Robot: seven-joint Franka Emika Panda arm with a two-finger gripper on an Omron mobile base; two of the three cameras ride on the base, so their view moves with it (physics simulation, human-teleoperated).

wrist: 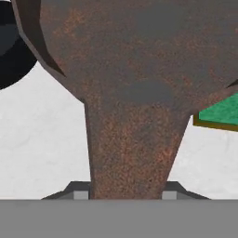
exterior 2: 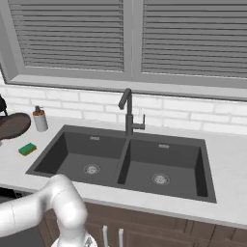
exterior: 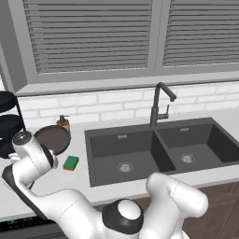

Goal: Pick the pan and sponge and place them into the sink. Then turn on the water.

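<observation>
The dark brown pan (exterior: 52,139) is held tilted just above the counter left of the sink (exterior: 100,149), with the arm's white hand over its near side. In the hand view its long handle (wrist: 135,153) runs down between my fingertips, and my gripper (wrist: 125,194) is shut on it. The green sponge (exterior: 71,163) with its yellow-orange underside lies on the counter between pan and sink, apart from the gripper; the sponge (wrist: 221,114) sits right of the handle. From the right base view, pan (exterior 2: 12,125) and sponge (exterior 2: 27,149) are at the far left. No water runs from the faucet (exterior: 161,105).
A soap dispenser (exterior: 63,123) stands against the tiled wall behind the pan. A black rack (exterior: 7,121) rises at the far left, close to the pan. Both sink basins (exterior 2: 72,144) hold nothing but their drains.
</observation>
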